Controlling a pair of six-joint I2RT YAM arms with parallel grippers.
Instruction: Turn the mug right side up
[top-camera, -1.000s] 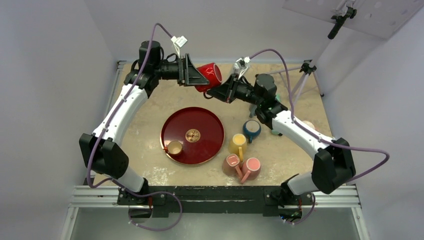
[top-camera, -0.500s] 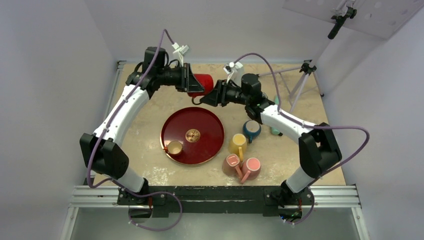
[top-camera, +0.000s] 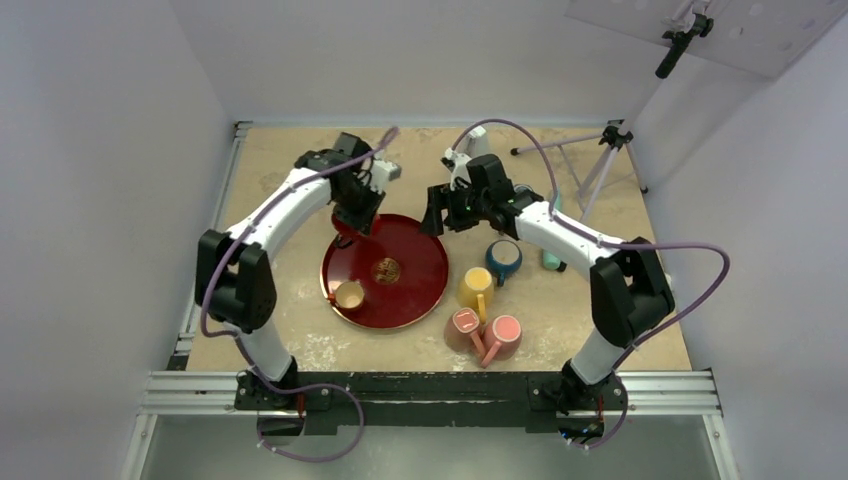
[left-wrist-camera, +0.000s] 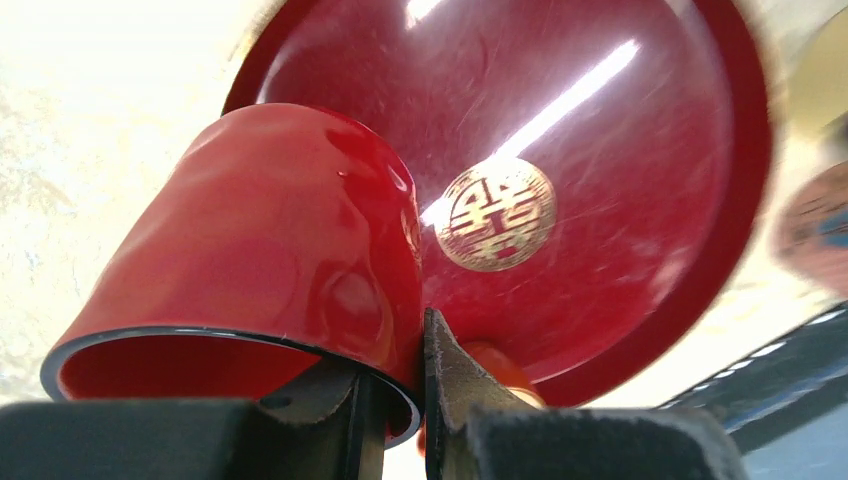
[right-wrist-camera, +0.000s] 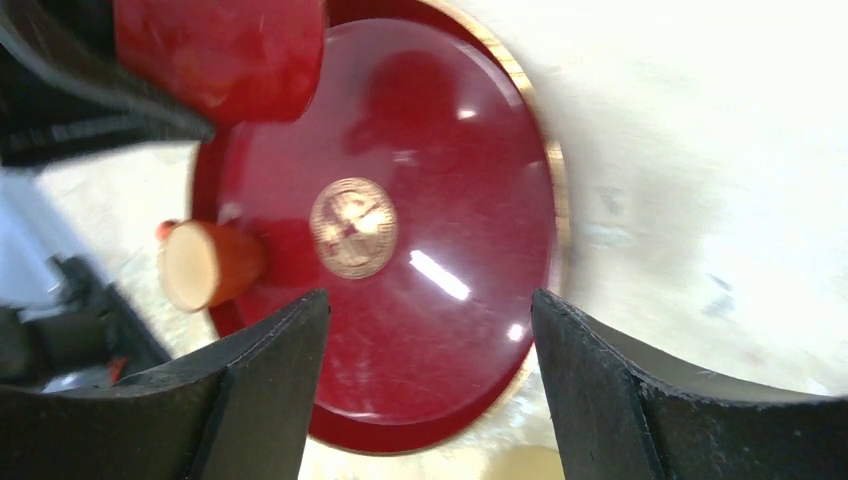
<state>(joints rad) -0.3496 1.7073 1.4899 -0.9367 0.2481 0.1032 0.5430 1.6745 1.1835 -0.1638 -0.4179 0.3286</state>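
One red mug (left-wrist-camera: 270, 240) was noted, held off the surface above the far-left edge of the red tray (top-camera: 415, 255). It was gripped by the left gripper (left-wrist-camera: 405, 375), whose jaws were closed on the mug's wall at the rim, one finger inside the mouth and one outside. In the left wrist view the mouth was seen turned toward the wrist and the closed base toward the tray. The body was tilted, not plumb. No contact between mug and tray could be made out, and the base appeared to hang clear.

The right gripper (right-wrist-camera: 428, 300) was recorded over the far-right part of the tray. Its jaws were spread wide with nothing held between them, and it was apart from the mug.

One small cup (top-camera: 349, 294) was seen standing at the near-left edge of the tray, well apart from the mug.

Progress, as judged: the turning itself was taken to be largely done, since the mouth was already facing up toward the wrist. What was left was the setting down. The mug was to be levelled and lowered until the base rested flat, presumably on the tray beneath it. Then the rim was to be released and the gripper drawn clear. The handle was not made out in either wrist view, so its direction could not be told.
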